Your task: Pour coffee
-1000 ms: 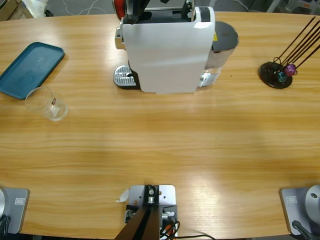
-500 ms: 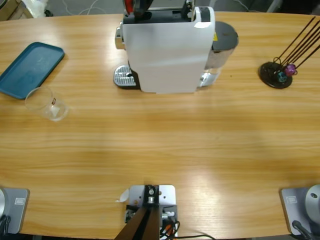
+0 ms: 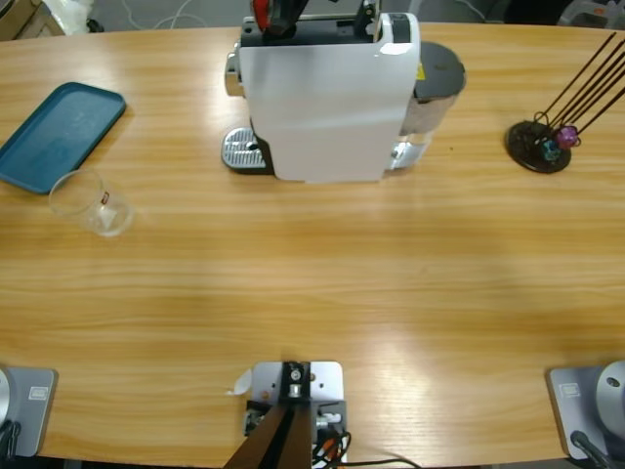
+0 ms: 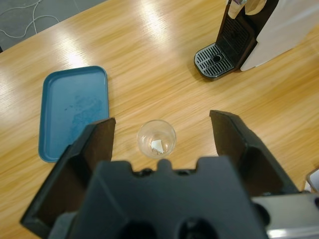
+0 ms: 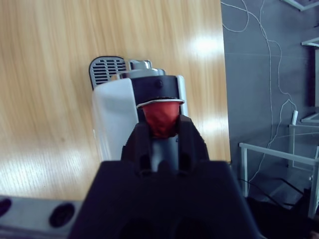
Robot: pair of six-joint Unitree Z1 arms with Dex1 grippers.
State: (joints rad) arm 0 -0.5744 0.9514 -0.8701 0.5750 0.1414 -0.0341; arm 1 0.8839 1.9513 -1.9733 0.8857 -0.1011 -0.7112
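A small clear glass tumbler (image 3: 90,202) with a tiny red mark stands on the table left of the white coffee machine (image 3: 327,98). No coffee shows in it. In the left wrist view my left gripper (image 4: 162,122) hangs open above the tumbler (image 4: 156,139), apart from it. My right gripper (image 5: 160,123) is shut on a red capsule (image 5: 160,115) just over the top of the machine (image 5: 112,119). In the high view that capsule (image 3: 262,12) and the black jaws show at the machine's top left edge. The left arm does not show in the high view.
A blue tray (image 3: 54,132) lies at the far left beside the tumbler. The machine's metal drip grate (image 3: 239,149) faces left. A black stand with thin rods and small coloured capsules (image 3: 542,142) sits at the right. Bare wood fills the table's near half.
The red capsule in the right gripper has shifted to the right along the machine's top. The tumbler, tray and machine have not moved.
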